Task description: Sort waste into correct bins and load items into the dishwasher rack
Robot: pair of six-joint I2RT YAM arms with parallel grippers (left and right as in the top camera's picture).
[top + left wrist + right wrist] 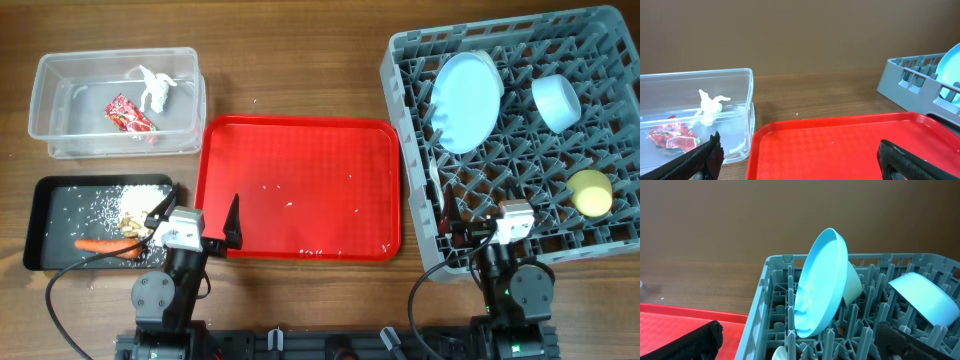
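Note:
The clear tub [45, 100] at the back left holds the red wrapper [130, 115] and the white paper scrap [155, 88]; both also show in the left wrist view, wrapper [670, 139] and scrap [710, 105]. The black tray [55, 225] holds rice bits [135, 205] and the carrot [105, 244]. The grey rack [610, 60] holds the blue plate [467, 100] on edge, the small blue bowl [555, 102] and the yellow cup [590, 192]. A mint-green bowl [854, 282] leans behind the plate [822, 285]. A white spoon tip [780, 354] shows in the rack. My left gripper [195, 222] is open and empty over the red tray's near-left edge. My right gripper [490, 215] is open and empty at the rack's front.
The large red serving tray [300, 180] lies in the middle between the bins and the rack, with a few pale specks on it. Bare wooden table [300, 60] lies behind it. The rack's near wall [757, 315] is close to my right fingers.

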